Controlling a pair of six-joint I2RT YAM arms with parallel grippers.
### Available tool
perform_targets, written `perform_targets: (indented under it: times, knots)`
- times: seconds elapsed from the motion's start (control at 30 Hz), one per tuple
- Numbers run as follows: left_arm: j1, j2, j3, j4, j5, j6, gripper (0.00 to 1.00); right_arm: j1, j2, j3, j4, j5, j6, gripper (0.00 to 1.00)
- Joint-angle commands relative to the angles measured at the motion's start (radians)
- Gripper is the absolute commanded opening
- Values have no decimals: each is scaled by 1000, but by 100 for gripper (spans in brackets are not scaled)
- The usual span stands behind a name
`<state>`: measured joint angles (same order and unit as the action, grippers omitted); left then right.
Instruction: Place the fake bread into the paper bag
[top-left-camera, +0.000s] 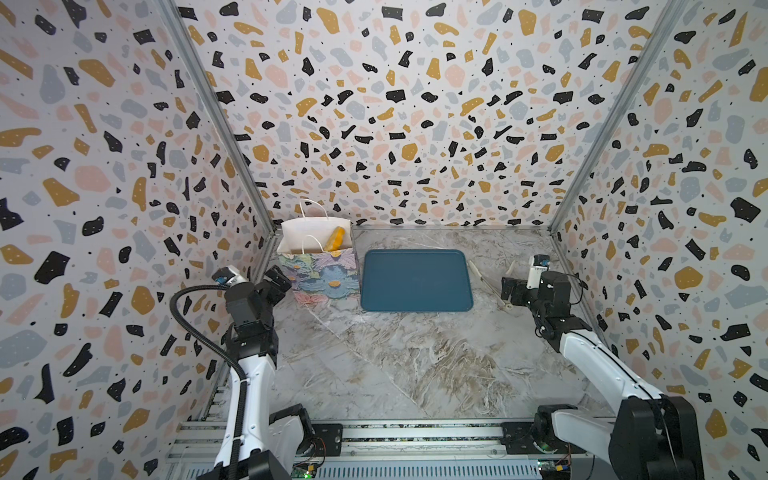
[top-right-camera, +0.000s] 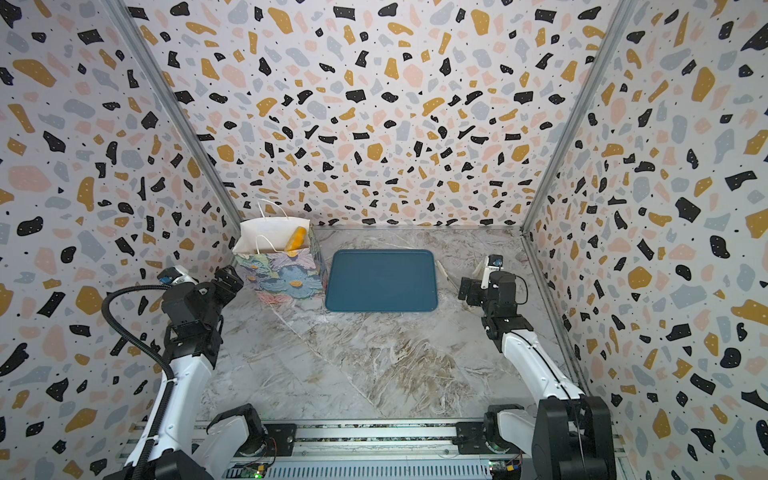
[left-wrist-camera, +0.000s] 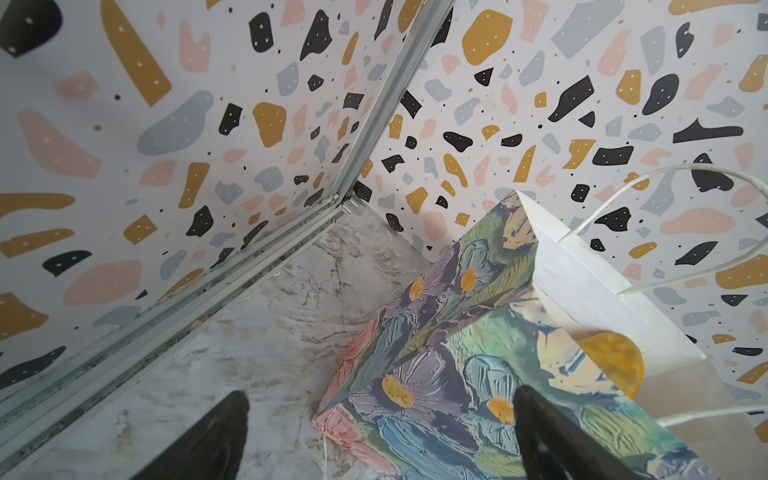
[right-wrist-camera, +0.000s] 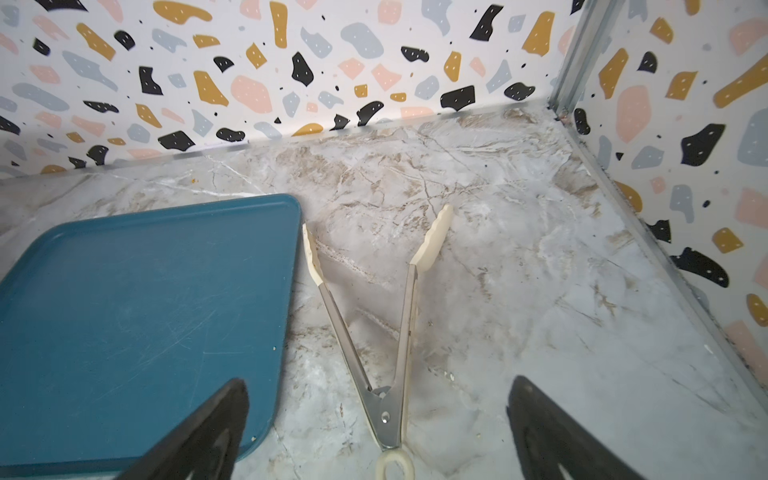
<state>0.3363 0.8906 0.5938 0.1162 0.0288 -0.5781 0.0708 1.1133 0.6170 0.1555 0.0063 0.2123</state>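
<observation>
1 fake bread (top-left-camera: 335, 239) shows inside paper bag (top-left-camera: 320, 274), rear-left corner; blue tray (top-left-camera: 415, 280) bare. Left claw (top-left-camera: 277, 276) and right claw (right-wrist-camera: 379, 381) both spread, empty. Task likely finished: lift clear, avoid snagging bag or tongs (right-wrist-camera: 345, 336).

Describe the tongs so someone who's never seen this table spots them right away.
Find the dark blue rectangular tray on the marble table. Just off its right edge lie steel tongs spread in a V. Only they have cream scalloped tips and a cream loop.

You have one dark blue tray (top-left-camera: 416, 280) flat on the marble surface (top-left-camera: 395, 365), and one pair of cream-tipped steel tongs (right-wrist-camera: 374, 316), splayed, just beside it.
</observation>
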Motion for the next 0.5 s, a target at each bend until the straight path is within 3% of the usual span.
perform_targets:
  times: [0.0,0.17,0.33,0.47]
  knots:
    - [-7,-47,-77,128,-2,-36,100,-14,-73,-42,47,-33,17,99]
    - [-73,-79,-193,255,-113,-32,100,-21,-153,-134,130,-31,22,99]
    - [-199,-41,-239,328,-246,43,100,-24,-193,-187,169,-4,31,99]
    - [-250,2,-263,374,-317,108,100,-25,-202,-237,236,-8,12,99]
